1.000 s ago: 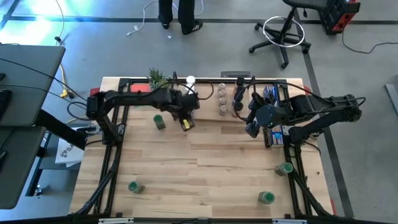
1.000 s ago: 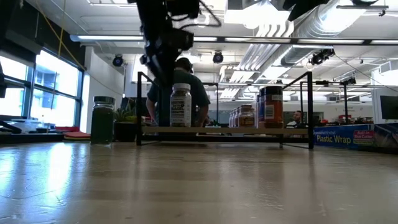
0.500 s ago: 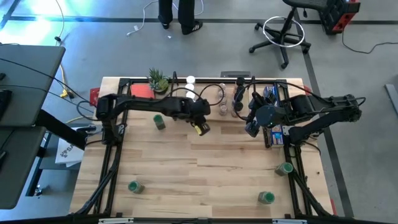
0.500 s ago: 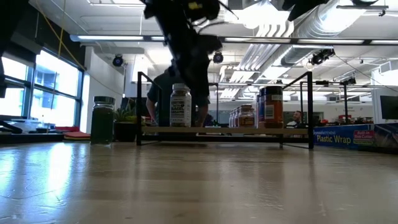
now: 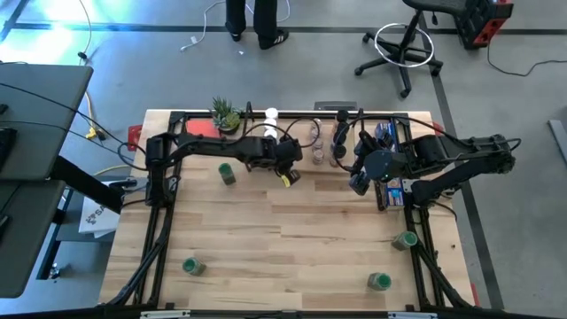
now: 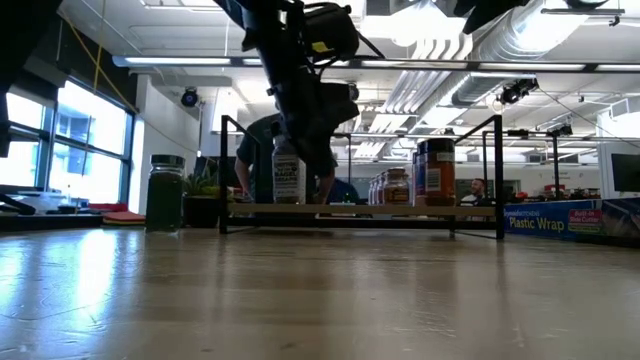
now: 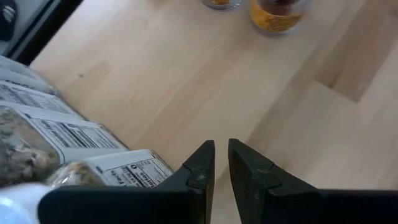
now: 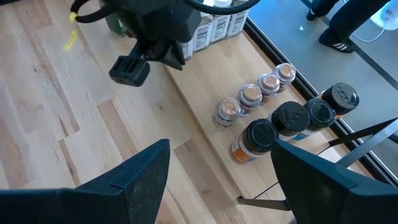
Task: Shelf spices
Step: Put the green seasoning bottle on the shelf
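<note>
The shelf [image 8: 198,84] runs along the table's far edge. On it stand several clear-topped jars with brownish contents [image 8: 251,95], black-topped jars [image 8: 289,117] and white-labelled jars [image 7: 74,146]. Green-topped jars stand on the tabletop: one by the shelf [image 5: 227,173], one near-left [image 5: 192,266] and two near-right [image 5: 381,281]. My left gripper [image 7: 221,151] hovers nearly shut over the shelf's near edge beside the white-labelled jars; the right wrist view shows it too [image 8: 132,70]. My right gripper [image 8: 231,180] hangs open, raised near the shelf's right end.
A small potted plant [image 5: 223,111] stands at the shelf's far left. A long blue box [image 6: 570,218] lies at the table's right, partly under my right arm. A person's legs [image 5: 255,22] show beyond the far edge. Bare tabletop [image 5: 292,230] spreads across the middle.
My left gripper has swept toward the table's right along the shelf's front, then drawn slightly toward the far edge. In the low view it now stands in front of the white-labelled jar. My right arm has kept still.
</note>
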Robot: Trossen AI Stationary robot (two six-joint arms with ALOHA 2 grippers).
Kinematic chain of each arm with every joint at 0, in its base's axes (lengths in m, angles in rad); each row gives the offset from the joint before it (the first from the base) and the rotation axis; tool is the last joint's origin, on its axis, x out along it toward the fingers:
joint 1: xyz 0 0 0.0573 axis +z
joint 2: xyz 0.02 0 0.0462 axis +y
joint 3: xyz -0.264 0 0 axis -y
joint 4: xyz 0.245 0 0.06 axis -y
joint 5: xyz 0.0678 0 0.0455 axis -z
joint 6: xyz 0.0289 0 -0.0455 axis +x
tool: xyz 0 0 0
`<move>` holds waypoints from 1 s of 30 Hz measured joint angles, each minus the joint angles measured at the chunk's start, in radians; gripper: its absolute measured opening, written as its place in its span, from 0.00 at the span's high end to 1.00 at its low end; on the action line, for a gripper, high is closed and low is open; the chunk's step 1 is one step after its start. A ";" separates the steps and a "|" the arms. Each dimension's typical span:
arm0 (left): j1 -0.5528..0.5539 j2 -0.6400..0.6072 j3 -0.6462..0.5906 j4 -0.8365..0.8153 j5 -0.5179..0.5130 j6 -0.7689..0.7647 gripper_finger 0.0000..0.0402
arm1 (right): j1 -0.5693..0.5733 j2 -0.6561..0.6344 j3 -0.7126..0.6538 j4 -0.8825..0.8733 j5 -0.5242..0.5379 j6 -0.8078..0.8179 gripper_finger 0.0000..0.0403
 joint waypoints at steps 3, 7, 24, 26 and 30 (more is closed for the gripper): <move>0.008 0.000 0.000 0.000 -0.005 0.001 0.90 | 0.000 0.000 0.000 0.000 0.000 0.000 0.32; 0.012 -0.002 0.000 0.004 0.003 0.021 0.90 | 0.000 0.000 0.000 0.000 0.000 0.000 0.32; -0.125 -0.002 0.338 -0.203 0.007 0.047 0.90 | 0.000 0.000 0.000 0.000 0.005 0.000 0.32; -0.145 -0.002 0.414 -0.250 0.009 0.044 0.90 | 0.000 0.000 0.000 0.000 0.005 -0.009 0.32; -0.169 -0.002 0.580 -0.316 0.005 0.044 0.90 | 0.000 0.000 0.000 0.000 0.004 -0.055 0.32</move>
